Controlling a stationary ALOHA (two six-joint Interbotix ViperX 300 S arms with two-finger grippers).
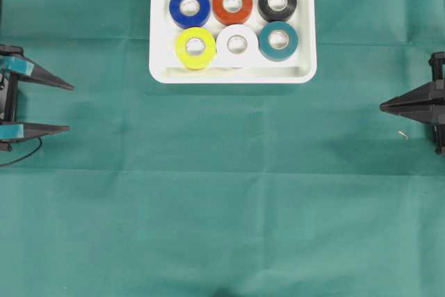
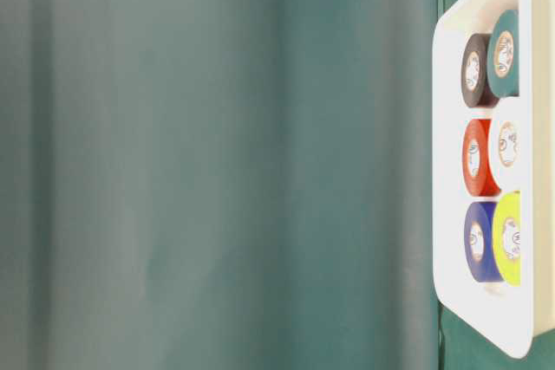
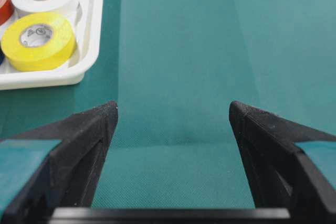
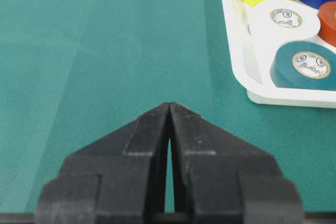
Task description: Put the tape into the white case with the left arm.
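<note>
Tape rolls are all sitting in the white case (image 1: 233, 74) from what I can see, six of them in two rows: blue roll (image 1: 189, 7), red roll (image 1: 232, 4) and black roll (image 1: 277, 1) along the top row in the overhead view, then yellow roll (image 1: 195, 47), white roll (image 1: 237, 45) and teal roll (image 1: 279, 40) below. That tray is up at the top middle of the overhead frame, lying on the green cloth (image 1: 222, 206). My left gripper (image 1: 69, 108) is parked way over at the left edge, about mid-height, well apart from the case, which sits up and to the right of it. Its two pointed fingers are spread wide with nothing between them, just bare cloth, and I can see the teal pads (image 1: 15, 67) on both. From the left wrist camera the case shows in the upper left corner, with the yellow roll nearest the lens and the white one behind it. Right gripper (image 1: 382, 106) is at the right edge of the overhead shot, fingers pressed together to a single point, gripping nothing. Its wrist view has the case in the upper right corner, teal roll closest.
</note>
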